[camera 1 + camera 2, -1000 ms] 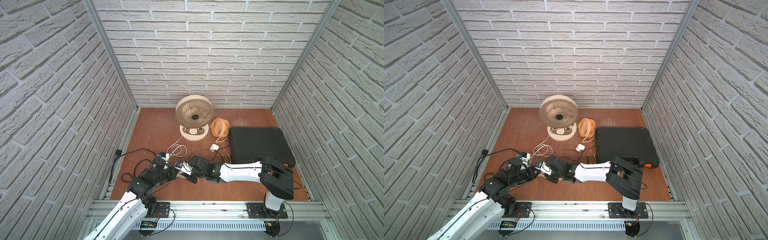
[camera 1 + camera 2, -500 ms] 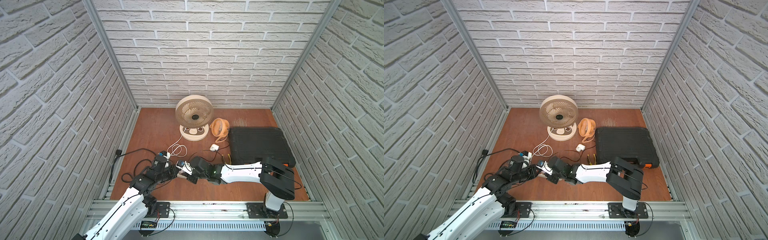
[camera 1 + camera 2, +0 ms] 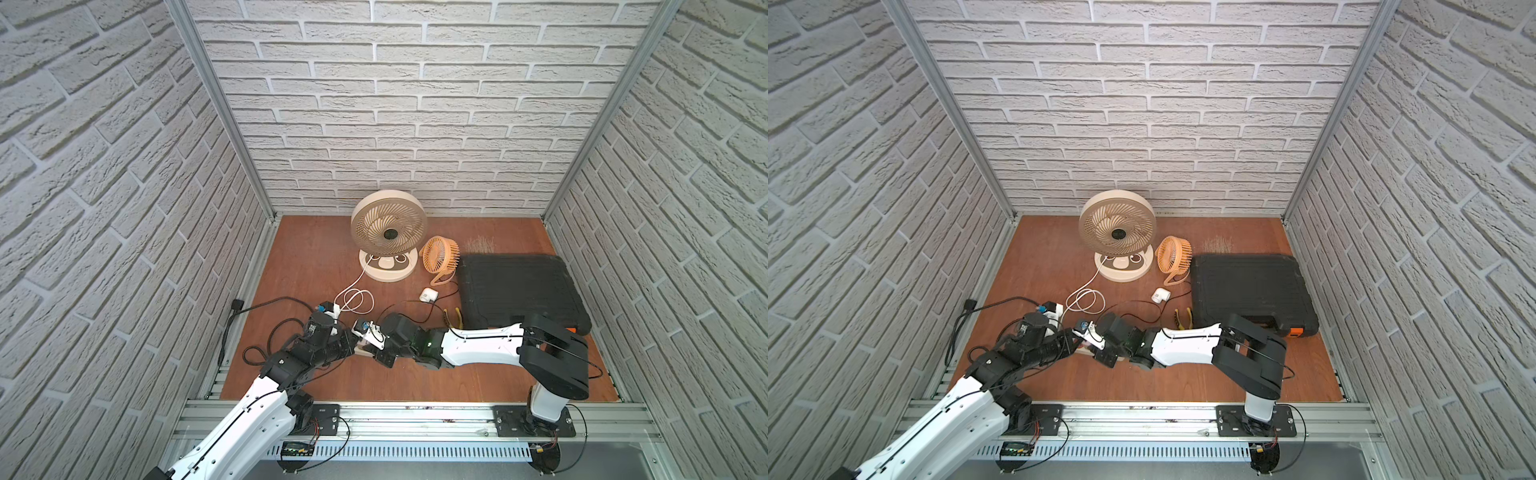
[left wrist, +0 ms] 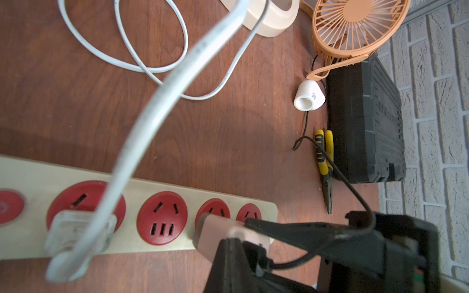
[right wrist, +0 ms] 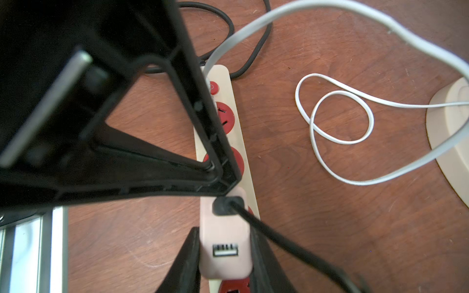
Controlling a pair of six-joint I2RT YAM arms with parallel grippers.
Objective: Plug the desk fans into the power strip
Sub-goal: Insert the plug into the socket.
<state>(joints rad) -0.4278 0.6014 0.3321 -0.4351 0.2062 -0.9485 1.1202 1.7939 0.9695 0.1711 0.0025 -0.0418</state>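
Flat on the wooden floor (image 3: 311, 257), toward the left arm's side and near the front: the cream power strip (image 4: 35, 177), four red sockets (image 4: 162, 218) in a row, largely hidden beneath both grippers in both top views. Over the third of them, counting from the red button (image 5: 213, 87), a pale pink USB adapter (image 4: 218, 228), pinched by its sides in the right gripper (image 5: 224, 228) and trailing a black cord (image 4: 355, 195). Just beside it, seemingly bearing down on the strip's face, the left gripper (image 5: 224, 177), fingers pressed together; whether on anything, impossible to tell.

Farther back, the cord's likely owner, a small orange desk fan (image 3: 440, 257), next to a larger beige fan (image 3: 388, 228) with a white cable (image 4: 152, 101) looping forward, its end blurred. Off to the right, yellow-handled pliers (image 4: 326, 162) and a black tool case (image 3: 519, 291).

Judged close to done: adapter lined up and apparently touching the strip, prongs out of sight. Left to do, by the look of it: push home, then let go.
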